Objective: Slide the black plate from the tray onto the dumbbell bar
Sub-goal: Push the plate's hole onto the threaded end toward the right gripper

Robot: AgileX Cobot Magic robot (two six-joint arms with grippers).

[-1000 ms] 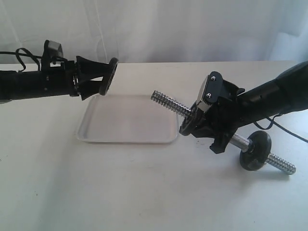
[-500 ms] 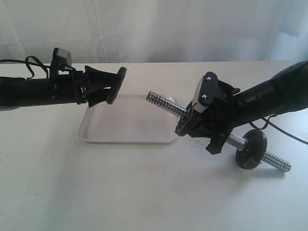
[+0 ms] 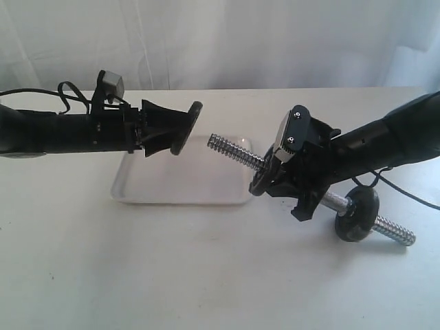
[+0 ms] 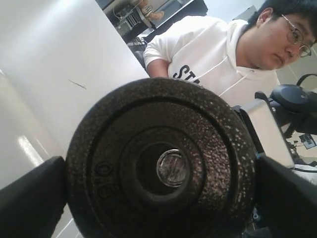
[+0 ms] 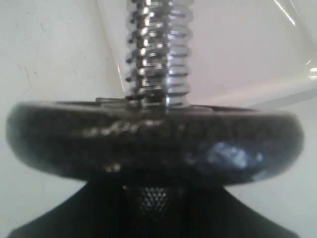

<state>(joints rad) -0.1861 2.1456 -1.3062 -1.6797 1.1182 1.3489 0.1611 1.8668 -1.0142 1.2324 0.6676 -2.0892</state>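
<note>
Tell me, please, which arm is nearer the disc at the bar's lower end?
Right. The right arm grips the dumbbell bar close to that disc; the left arm holds the black plate beyond the bar's raised end.

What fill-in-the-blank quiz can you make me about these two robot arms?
1. The left gripper holds a black plate up in the ____.
2. Through the plate's hole, the tip of the ____ shows.
3. The right gripper holds the bar, which already carries ____ other plates.
4. The tray is coloured ____.
Missing words: air; bar; two; white.
</note>
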